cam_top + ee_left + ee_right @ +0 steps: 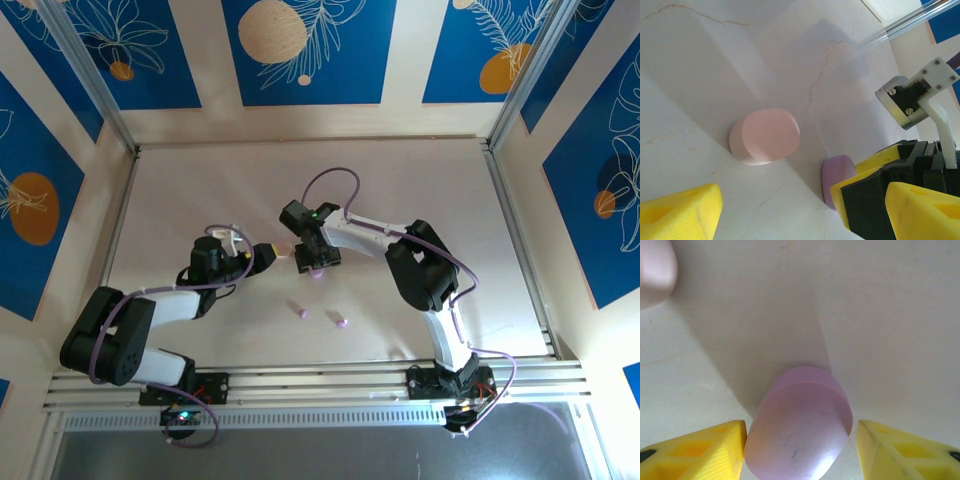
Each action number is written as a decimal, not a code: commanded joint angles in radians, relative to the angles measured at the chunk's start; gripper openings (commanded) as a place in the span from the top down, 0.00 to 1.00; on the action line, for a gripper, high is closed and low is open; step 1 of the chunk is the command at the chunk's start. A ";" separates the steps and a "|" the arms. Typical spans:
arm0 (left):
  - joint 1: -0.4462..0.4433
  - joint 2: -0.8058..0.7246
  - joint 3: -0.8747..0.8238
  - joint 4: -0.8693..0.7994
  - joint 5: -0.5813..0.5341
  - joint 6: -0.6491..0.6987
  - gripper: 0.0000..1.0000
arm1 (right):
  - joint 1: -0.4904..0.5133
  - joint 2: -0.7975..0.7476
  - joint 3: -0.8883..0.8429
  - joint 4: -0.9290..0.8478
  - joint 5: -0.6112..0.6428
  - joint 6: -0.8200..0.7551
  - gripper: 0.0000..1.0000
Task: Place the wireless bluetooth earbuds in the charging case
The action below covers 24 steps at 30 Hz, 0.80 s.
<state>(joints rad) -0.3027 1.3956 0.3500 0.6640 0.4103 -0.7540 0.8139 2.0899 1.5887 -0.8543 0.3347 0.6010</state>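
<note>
Now: earbuds (303, 312) loose near the table (200, 190) edge

Two purple earbuds lie toward the table's near edge, well apart from both cases. The right gripper's (802, 440) fingers flank the purple case (800, 430); whether they pinch it, I cannot tell. The left gripper's (272, 255) fingers stand wide, holding nothing, with the pink case (767, 136) just ahead.

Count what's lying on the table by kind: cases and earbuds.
Charging cases: 2, pink case and purple case
Earbuds: 2, left earbud and right earbud
Total: 4
</note>
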 commanded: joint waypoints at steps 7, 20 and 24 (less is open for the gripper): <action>0.010 0.004 -0.008 0.023 0.017 0.001 0.15 | -0.016 0.009 0.025 -0.018 -0.007 0.011 0.41; 0.008 0.050 -0.002 0.062 0.046 -0.009 0.15 | -0.035 -0.044 -0.072 0.046 -0.002 -0.020 0.46; 0.003 0.074 0.001 0.093 0.068 -0.022 0.15 | -0.046 -0.073 -0.109 0.083 -0.020 -0.036 0.46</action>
<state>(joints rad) -0.3031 1.4525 0.3500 0.7033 0.4412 -0.7612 0.7773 2.0731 1.5036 -0.7948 0.3294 0.5846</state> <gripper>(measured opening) 0.852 0.536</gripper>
